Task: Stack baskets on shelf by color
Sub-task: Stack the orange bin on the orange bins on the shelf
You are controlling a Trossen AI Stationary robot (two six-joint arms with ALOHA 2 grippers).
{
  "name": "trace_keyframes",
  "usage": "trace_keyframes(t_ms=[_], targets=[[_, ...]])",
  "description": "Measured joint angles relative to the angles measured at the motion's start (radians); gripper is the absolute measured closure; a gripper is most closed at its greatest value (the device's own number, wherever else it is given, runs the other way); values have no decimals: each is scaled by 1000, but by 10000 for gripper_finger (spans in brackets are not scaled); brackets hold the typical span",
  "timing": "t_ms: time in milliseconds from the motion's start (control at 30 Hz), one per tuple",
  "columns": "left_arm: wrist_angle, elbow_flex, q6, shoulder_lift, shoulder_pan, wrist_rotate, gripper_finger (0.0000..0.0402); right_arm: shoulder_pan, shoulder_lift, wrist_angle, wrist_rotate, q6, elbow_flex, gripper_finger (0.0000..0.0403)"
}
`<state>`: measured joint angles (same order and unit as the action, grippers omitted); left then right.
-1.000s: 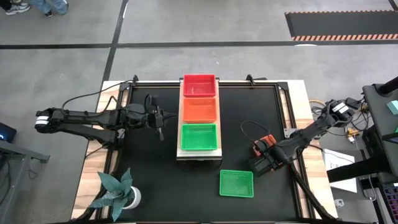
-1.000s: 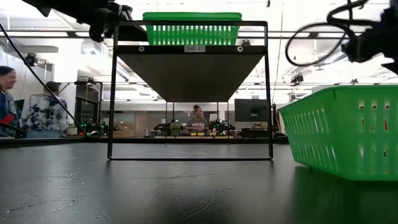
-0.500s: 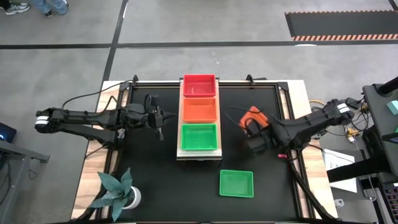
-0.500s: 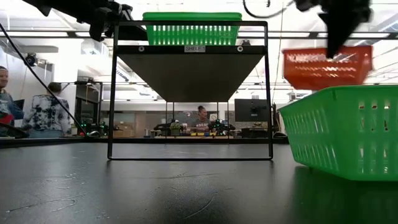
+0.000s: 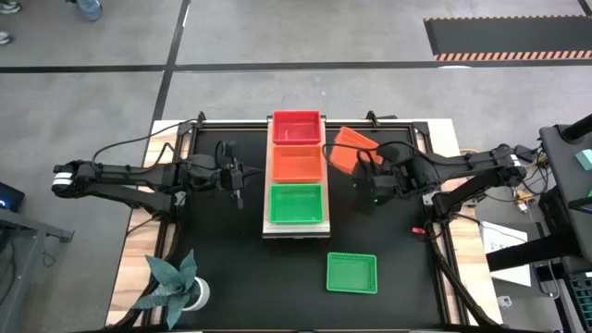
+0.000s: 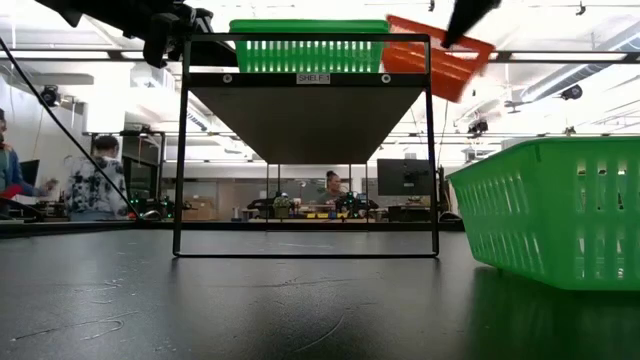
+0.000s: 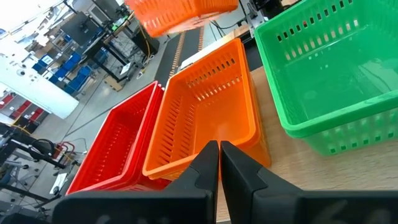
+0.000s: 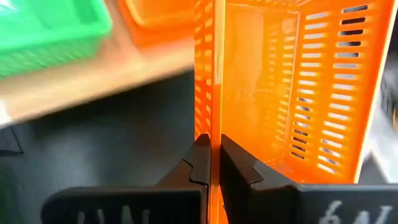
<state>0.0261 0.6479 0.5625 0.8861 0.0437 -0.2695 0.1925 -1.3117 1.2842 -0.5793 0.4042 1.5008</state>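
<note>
Mid-carry: right gripper (image 8: 210, 163) pinched shut on the wall of a tilted orange basket (image 5: 350, 146) just beside the shelf (image 5: 296, 228), likely needing levelling over the orange stack (image 5: 296, 164); left gripper (image 7: 219, 163) closed, empty, on the shelf's other side.

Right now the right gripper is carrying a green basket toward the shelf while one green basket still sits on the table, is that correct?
Not quite: the right gripper is carrying an orange basket, not a green one, as the high and right wrist views show. It is beside the shelf, and one green basket sits on the table.
</note>
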Motion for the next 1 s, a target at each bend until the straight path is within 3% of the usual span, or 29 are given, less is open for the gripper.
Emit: trace_keyframes(t_ms=[200,433,1000], targets=[[0,0,-3,1,0,0,402,-7,0,-196,11,-264,12,394],[0,0,-5,1,0,0,402,-26,-10,-382,39,-448,13,394],[7,-1,-6,3,0,0,402,-102,-107,-574,116,-573,16,394]])
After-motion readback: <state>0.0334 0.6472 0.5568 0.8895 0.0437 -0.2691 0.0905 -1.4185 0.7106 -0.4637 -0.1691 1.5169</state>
